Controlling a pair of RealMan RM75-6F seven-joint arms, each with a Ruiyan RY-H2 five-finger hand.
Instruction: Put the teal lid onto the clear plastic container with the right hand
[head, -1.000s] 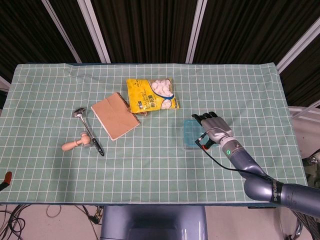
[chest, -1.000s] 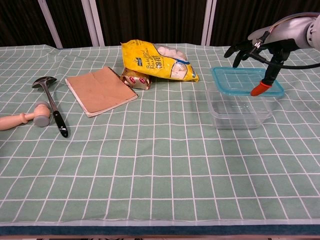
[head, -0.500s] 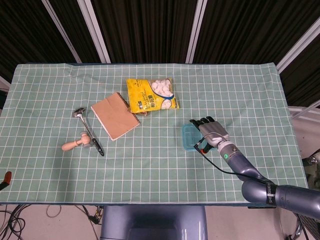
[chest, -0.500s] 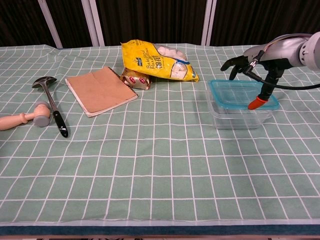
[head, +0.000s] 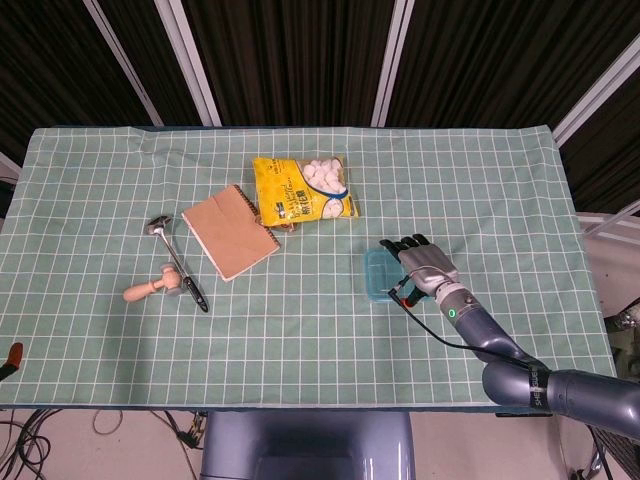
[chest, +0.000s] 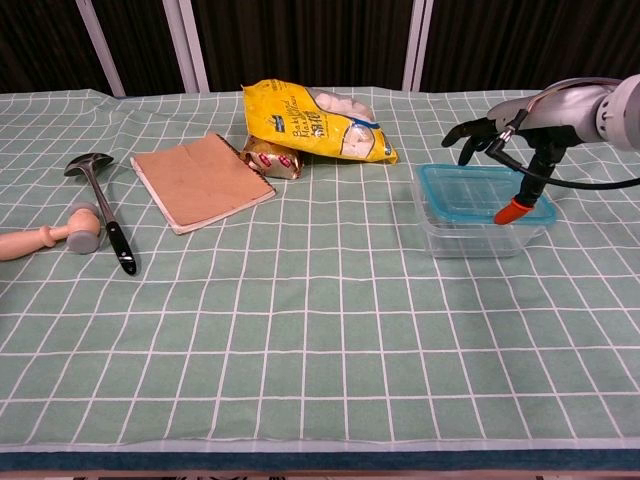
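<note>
1. One teal lid (chest: 478, 190), lying flat across the top of the clear plastic container (chest: 478, 228), on the right part of the surface (chest: 300, 330).
2. Sits directly under the right hand (chest: 512, 125); dark fingers (chest: 470, 135) reach over the lid's far edge, orange-tipped thumb (chest: 510, 211) points down at its near right edge.
3. Cannot tell whether fingers and thumb grip the lid or merely touch it; spread apart, not curled in.
4. Seen from the head view: hand (head: 425, 262) palm down over the lid (head: 378, 276), covering its right part, with the forearm running back toward the surface's near right corner.
5. Left hand out of view but for an orange-tipped finger at the head view's left edge.
6. Well apart to the left: yellow snack bag (chest: 318, 122), brown notebook (chest: 200, 180), metal ladle (chest: 100, 205) and wooden mallet (chest: 50, 238).
</note>
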